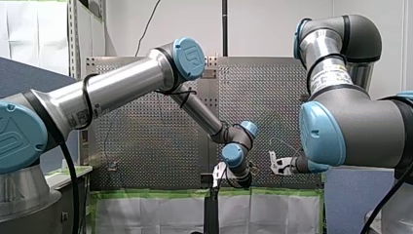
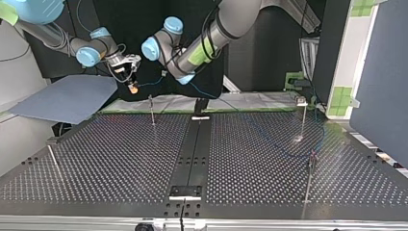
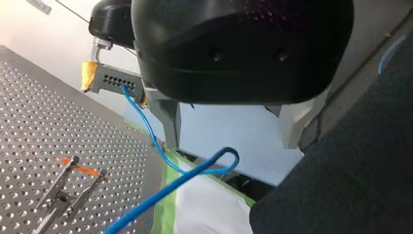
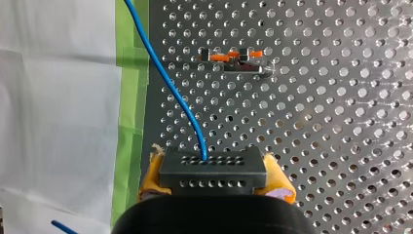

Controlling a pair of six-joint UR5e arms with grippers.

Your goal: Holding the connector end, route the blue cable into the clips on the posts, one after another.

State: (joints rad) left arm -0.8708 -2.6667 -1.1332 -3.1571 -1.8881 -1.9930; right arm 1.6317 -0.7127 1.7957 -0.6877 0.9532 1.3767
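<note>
A dark multi-pin connector (image 4: 214, 171) sits between the yellow pads (image 4: 280, 184) of my right gripper (image 2: 132, 83), which is shut on it. The blue cable (image 4: 170, 83) leaves the connector's face and runs off past a clip post (image 4: 234, 61) seen end-on. In the left wrist view the same connector (image 3: 114, 80) hangs in the other gripper, and the cable drops into a loop (image 3: 225, 157) just beyond my left gripper (image 3: 229, 134). Its fingers (image 3: 168, 122) stand wide open with nothing gripped. Both grippers hover off the table's far edge (image 2: 159, 103).
Thin clip posts stand on the perforated table: one near the far edge (image 2: 151, 109), two at the top view's right (image 2: 304, 118) (image 2: 310, 175), a leaning one at its left (image 2: 53, 161). Slack cable (image 2: 269, 139) lies on the plate. Green tape (image 3: 168, 204) edges the table.
</note>
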